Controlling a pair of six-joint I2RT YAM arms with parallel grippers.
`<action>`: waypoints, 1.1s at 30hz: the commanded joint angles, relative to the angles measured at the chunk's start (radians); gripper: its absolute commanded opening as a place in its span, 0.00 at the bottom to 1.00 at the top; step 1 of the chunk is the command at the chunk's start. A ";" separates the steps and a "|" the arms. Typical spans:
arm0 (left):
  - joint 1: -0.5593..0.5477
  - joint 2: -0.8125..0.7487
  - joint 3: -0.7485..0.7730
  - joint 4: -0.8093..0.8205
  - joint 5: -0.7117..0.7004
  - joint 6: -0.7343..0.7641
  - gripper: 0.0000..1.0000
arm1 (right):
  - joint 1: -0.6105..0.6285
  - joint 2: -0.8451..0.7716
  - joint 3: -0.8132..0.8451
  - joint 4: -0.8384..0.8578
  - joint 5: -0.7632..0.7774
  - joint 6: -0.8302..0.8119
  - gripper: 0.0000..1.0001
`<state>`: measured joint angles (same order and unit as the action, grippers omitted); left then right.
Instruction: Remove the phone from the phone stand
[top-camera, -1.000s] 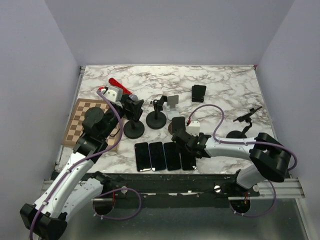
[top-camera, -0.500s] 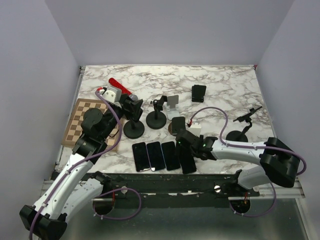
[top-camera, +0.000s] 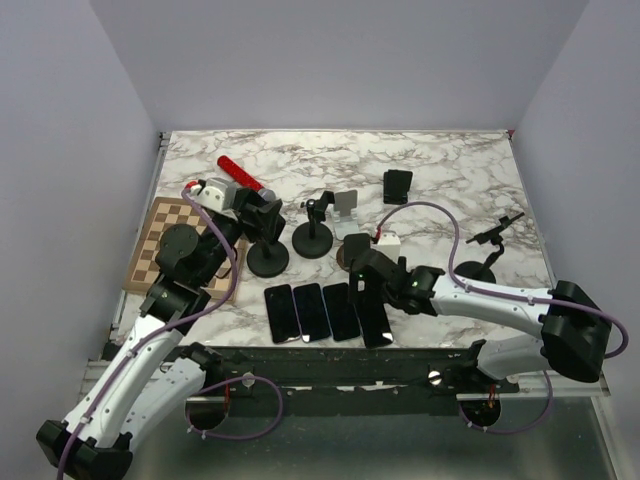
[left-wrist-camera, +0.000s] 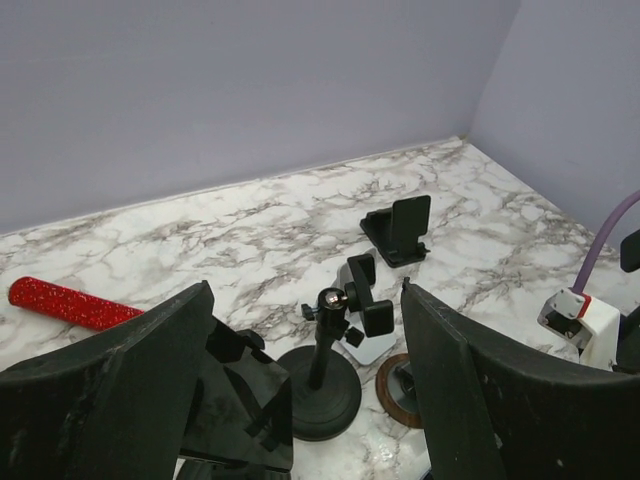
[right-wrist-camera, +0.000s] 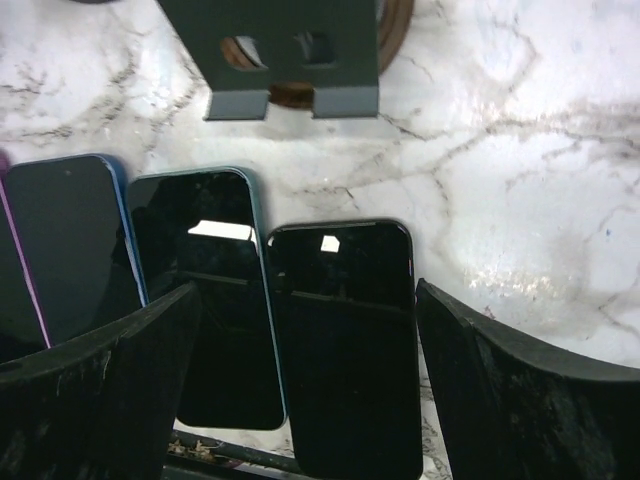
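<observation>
Left gripper (top-camera: 262, 214): jaws spread apart at the top of a black round-base stand (top-camera: 267, 258), beside the checkerboard (top-camera: 160, 235); whether it touches the stand cannot be told. Row of phones (top-camera: 315, 312) flat along the near edge. Right gripper (right-wrist-camera: 305, 290): jaws wide, hanging over the rightmost phone (right-wrist-camera: 345, 330), which lies flat on the marble table (right-wrist-camera: 520, 200), on no stand.

A robot test cell in a lab — plain lavender walls (top-camera: 340, 60) box in a marble-patterned tabletop (top-camera: 450, 160) on three sides. The left arm (top-camera: 150, 350) and right arm (top-camera: 490, 300), trailing purple cables, are bolted to a metal rail (top-camera: 585, 376) along its near edge. Mismatched props share the surface — a row of phones (top-camera: 313, 311), phone stands (top-camera: 313, 241), a chessboard (top-camera: 150, 245) at the left edge.
</observation>
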<state>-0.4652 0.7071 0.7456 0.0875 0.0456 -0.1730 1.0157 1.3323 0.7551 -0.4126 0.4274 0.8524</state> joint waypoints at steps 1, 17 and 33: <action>-0.002 -0.043 0.000 -0.045 -0.073 -0.024 0.84 | 0.006 -0.010 0.079 0.028 0.008 -0.170 0.95; -0.002 -0.333 0.104 -0.631 -0.238 -0.110 0.92 | 0.002 0.156 0.527 0.147 -0.268 -0.547 0.95; -0.002 -0.535 -0.108 -0.673 -0.277 -0.284 0.93 | 0.003 0.580 1.185 -0.043 -0.519 -0.842 0.96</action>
<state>-0.4652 0.1944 0.6617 -0.5747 -0.2165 -0.4137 1.0145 1.8332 1.8286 -0.3607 -0.0578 0.1017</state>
